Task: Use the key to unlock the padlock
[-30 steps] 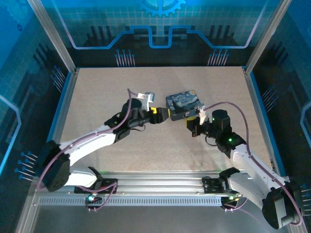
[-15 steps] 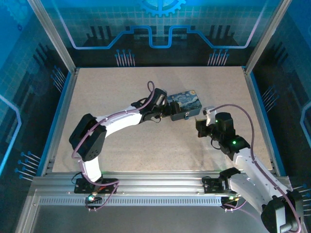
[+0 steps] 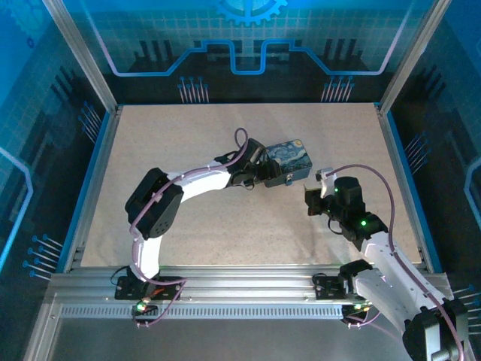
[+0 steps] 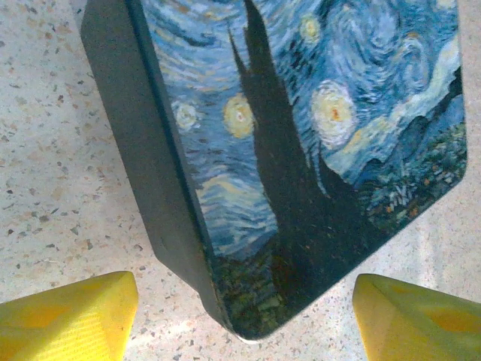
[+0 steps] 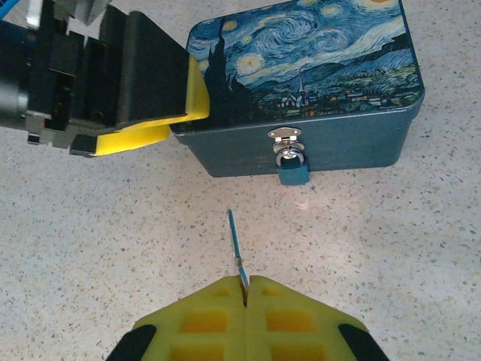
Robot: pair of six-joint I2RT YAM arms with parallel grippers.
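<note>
In the view from above, the left arm reaches across the speckled surface (image 3: 188, 143) to the left end of the painted tin (image 3: 291, 156), and the left claw (image 3: 261, 171) is just at this end. The right claw (image 3: 310, 201) is near the front side of the tin, but apart from it. How the fingers stand, I cannot tell from here.

In the left wrist view, the two yellow pads (image 4: 68, 316) are wide apart at the bottom corners. The near corner of the tin, with its starry print, lies between them. The pads do not touch it, and the left claw holds nothing.

In the right wrist view, the yellow fingertips (image 5: 203, 316) of the right claw are pressed together on the key (image 5: 235, 241). Its thin dark blade stands out from the tips and points toward the tin. The padlock (image 5: 291, 169) hangs on a silvery hasp (image 5: 286, 135) at the middle of the tin's front wall, with a bluish body and the shackle through the hasp. The key tip is near the padlock, a little to the left of it, and bare surface lies between them. The left claw is open beside the left end of the tin.
</note>
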